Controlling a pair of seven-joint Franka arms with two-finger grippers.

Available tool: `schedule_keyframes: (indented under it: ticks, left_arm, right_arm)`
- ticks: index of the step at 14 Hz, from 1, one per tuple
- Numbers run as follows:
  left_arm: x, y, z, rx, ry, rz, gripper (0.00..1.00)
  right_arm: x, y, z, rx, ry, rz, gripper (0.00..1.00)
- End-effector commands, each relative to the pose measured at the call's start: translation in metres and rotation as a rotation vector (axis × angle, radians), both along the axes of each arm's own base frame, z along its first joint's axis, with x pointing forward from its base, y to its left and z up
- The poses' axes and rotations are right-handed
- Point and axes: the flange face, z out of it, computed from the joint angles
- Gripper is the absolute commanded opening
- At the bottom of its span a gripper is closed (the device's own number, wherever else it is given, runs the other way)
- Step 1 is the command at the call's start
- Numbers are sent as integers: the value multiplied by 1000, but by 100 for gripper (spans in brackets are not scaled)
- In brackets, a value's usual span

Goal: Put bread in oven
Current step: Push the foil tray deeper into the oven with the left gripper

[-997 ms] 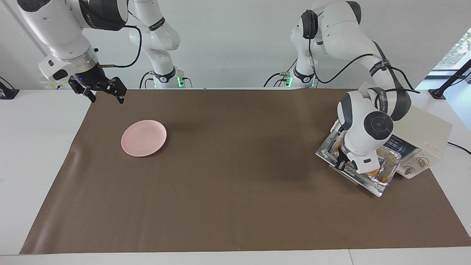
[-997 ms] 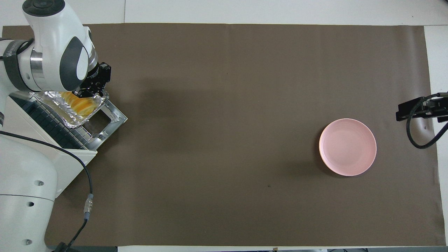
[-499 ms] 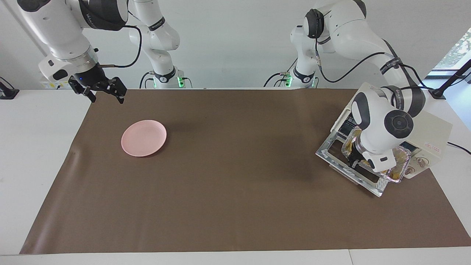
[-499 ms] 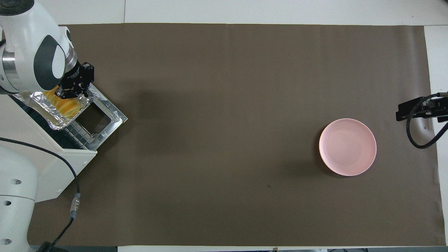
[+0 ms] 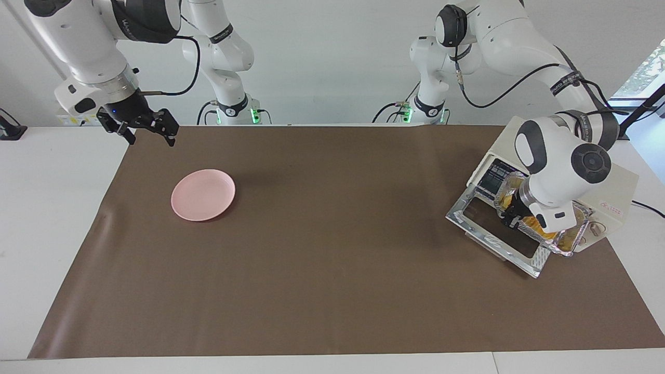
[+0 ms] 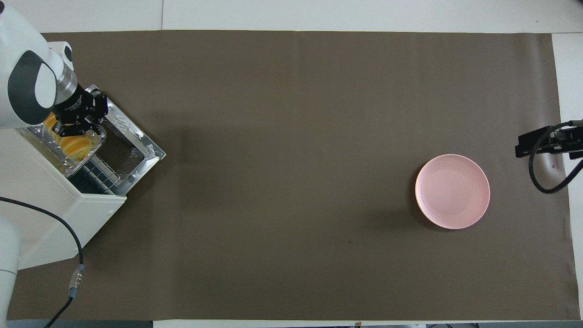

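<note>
The yellow-orange bread (image 6: 76, 146) lies in a crinkled foil tray (image 6: 67, 163). My left gripper (image 6: 75, 130) is shut on the tray's rim. Tray and bread (image 5: 534, 224) sit at the mouth of the cream oven (image 5: 618, 184), partly under its top and over the wire rack (image 6: 98, 175). The oven's glass door (image 5: 491, 226) hangs open and flat on the mat. The left gripper (image 5: 511, 217) is above the door's hinge edge. My right gripper (image 5: 148, 134) waits open over the middle of the mat's edge at the right arm's end, holding nothing.
A round pink plate (image 5: 203, 194) sits on the brown mat toward the right arm's end, also visible from overhead as the plate (image 6: 452, 191). The oven's knobs (image 5: 597, 228) face the table's middle. A black cable (image 6: 68, 237) runs over the oven (image 6: 54, 214).
The left gripper has carried the foil tray with the bread off the open door and into the oven's mouth. The right arm has not moved.
</note>
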Motion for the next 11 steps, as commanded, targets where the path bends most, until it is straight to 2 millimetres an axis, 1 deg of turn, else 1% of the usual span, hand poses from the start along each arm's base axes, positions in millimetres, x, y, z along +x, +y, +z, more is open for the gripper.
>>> schedule_keyframes:
  ticks: [1, 2, 4, 6, 8, 11]
  left_arm:
    - [-13, -7, 5, -16, 15, 11, 0]
    - [-14, -16, 5, -11, 8, 28, 0]
    - [-15, -23, 6, -12, 9, 28, 0]
    - [-20, -28, 2, -15, 23, 22, 0]
    - [-27, -23, 4, -26, 29, 25, 0]
    - [-34, -10, 11, -43, 30, 27, 0]
  right_arm:
    - [-3, 0, 2, 10, 8, -11, 100]
    - [-3, 0, 2, 10, 8, -11, 100]
    - [-3, 0, 2, 10, 8, -11, 100]
    - [-3, 0, 2, 10, 8, -11, 100]
    - [-3, 1, 2, 10, 8, -10, 100]
    - [-3, 0, 2, 10, 8, -11, 100]
